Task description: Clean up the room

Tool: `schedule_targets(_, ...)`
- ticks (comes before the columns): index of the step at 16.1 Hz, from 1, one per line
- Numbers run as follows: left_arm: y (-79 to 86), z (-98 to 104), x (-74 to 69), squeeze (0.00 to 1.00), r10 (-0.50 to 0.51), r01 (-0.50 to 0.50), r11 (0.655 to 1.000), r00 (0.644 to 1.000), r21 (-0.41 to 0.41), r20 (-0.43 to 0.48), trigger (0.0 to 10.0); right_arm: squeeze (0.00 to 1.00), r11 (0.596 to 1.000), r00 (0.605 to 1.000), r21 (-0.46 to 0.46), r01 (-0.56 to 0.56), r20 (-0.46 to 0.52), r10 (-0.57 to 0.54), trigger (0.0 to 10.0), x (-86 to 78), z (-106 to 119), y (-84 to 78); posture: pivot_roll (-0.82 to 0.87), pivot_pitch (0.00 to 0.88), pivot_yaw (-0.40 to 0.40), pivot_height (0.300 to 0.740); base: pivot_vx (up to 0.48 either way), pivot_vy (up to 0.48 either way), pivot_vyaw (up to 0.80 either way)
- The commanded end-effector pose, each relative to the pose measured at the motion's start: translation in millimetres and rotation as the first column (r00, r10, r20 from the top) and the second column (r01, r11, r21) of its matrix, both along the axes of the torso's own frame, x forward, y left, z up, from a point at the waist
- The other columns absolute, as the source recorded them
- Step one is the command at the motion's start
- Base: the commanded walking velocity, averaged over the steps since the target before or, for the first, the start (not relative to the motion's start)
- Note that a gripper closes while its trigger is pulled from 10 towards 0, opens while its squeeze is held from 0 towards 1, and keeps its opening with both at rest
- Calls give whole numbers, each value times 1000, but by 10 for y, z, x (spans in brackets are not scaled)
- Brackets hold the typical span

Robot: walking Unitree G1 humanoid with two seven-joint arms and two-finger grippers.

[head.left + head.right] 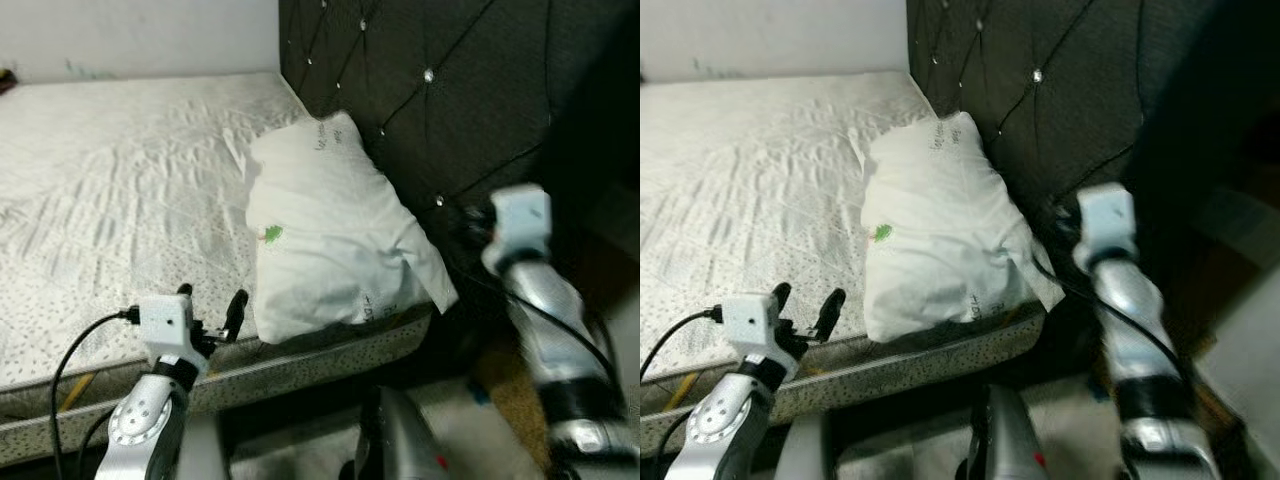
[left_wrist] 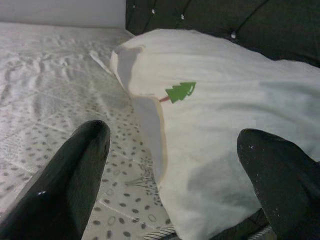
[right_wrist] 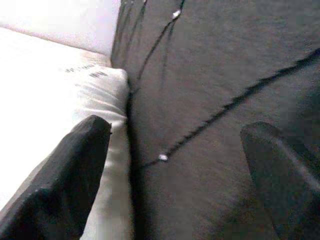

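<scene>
A white pillow [image 1: 330, 235] with a small green tree mark [image 2: 180, 91] lies at the head of the bed, leaning on the dark headboard [image 1: 450, 90]. My left gripper [image 1: 211, 308] is open, low over the near edge of the mattress [image 1: 110, 200], just left of the pillow's lower corner and touching nothing. My right arm [image 1: 535, 300] reaches up beside the bed's corner. The right gripper [image 3: 175, 132] is open and points at the headboard where the pillow's far edge [image 3: 102, 95] meets it, with nothing between its fingers.
The speckled sheet spreads wrinkled to the left, up to a pale wall [image 1: 140, 35]. The tufted headboard with shiny studs closes off the right side. Below the mattress edge lie a grey floor and a brown patch [image 1: 510, 385]. A black cable [image 1: 70, 365] loops from my left wrist.
</scene>
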State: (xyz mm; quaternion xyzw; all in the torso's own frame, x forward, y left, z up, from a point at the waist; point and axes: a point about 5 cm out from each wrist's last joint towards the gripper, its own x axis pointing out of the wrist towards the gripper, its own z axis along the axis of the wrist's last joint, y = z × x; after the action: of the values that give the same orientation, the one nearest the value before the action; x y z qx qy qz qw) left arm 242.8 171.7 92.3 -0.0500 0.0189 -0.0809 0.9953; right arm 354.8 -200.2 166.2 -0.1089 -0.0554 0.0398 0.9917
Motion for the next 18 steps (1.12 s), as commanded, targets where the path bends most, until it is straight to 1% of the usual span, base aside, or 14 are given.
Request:
schedule_targets(1, 14, 27, -14, 0, 3, -4, 1000, 1000, 8, 6, 10000, 1000, 998, 999, 56, -26, -43, 29, 10000, 113, 17, 144, 80, 44, -62, 558, 0, 0, 0)
schedule_targets(2, 16, 29, -29, 0, 7, -7, 1000, 1000, 7, 5, 10000, 1000, 995, 996, 92, -36, -79, 43, 10000, 185, 0, 248, 85, 52, -64, 558, 0, 0, 0)
schedule_targets(3, 14, 24, -55, 0, 10, -10, 1000, 1000, 8, 1, 10000, 1000, 992, 990, 111, -64, -121, 77, 10000, 254, -18, 391, 96, 58, -70, 558, 0, 0, 0)
schedule_targets(4, 13, 24, -78, 0, 12, -12, 1000, 1000, 7, 0, 10000, 1000, 990, 986, 124, -73, -138, 90, 10000, 290, -22, 478, 100, 64, -71, 558, 0, 0, 0)
schedule_targets(6, 25, 20, -126, 0, 20, -20, 1000, 1000, 8, -8, 10000, 1000, 983, 981, 149, -105, -148, 127, 10000, 328, -2, 622, 113, 78, -80, 558, 0, 0, 0)
schedule_targets(7, 35, 19, -152, 0, 26, -26, 1000, 1000, 9, -12, 10000, 1000, 982, 976, 153, -112, -170, 138, 10000, 328, -35, 679, 119, 88, -86, 558, 0, 0, 0)
schedule_targets(9, 48, -7, -195, 0, 34, -34, 999, 999, 7, -30, 10000, 1000, 978, 957, 182, -103, -249, 147, 10000, 303, -204, 781, 111, 99, -84, 558, 0, 0, 0)
schedule_targets(10, 27, -8, -190, 0, 24, -23, 1000, 999, 9, -33, 10000, 1000, 977, 937, 173, -125, -302, 173, 10000, 284, -297, 889, 112, 101, -84, 558, 0, 0, 0)
schedule_targets(11, 15, -4, -179, 0, 18, -18, 1000, 999, 11, -34, 10000, 969, 977, 905, 158, -141, -381, 192, 10000, 245, -427, 987, 113, 104, -83, 558, 0, 0, 0)
schedule_targets(12, 11, 7, -168, 0, 17, -17, 1000, 999, 11, -34, 10000, 514, 971, 847, 190, -148, -482, 224, 10000, 171, -597, 1106, 119, 111, -84, 558, 0, 0, 0)
schedule_targets(13, 20, 19, -158, 0, 20, -20, 1000, 999, 15, -34, 10000, 0, 955, 774, 251, -155, -570, 276, 10000, 45, -785, 1260, 121, 111, -86, 558, 0, 0, 0)
schedule_targets(14, 33, 15, -162, 0, 25, -24, 1000, 999, 19, -38, 10000, 0, 958, 758, 217, -185, -589, 280, 10000, -23, -867, 1307, 121, 110, -90, 558, 0, 0, 0)
schedule_targets(17, 29, -1, -162, 0, 28, -27, 999, 999, 22, -44, 10000, 0, 955, 727, 233, -184, -622, 292, 10000, -100, -979, 1337, 116, 106, -94, 558, 0, 0, 0)
schedule_targets(18, 28, -3, -142, 0, 28, -27, 999, 999, 23, -46, 10000, 0, 954, 728, 243, -175, -621, 292, 10000, -94, -977, 1338, 117, 101, -94, 558, 0, 0, 0)
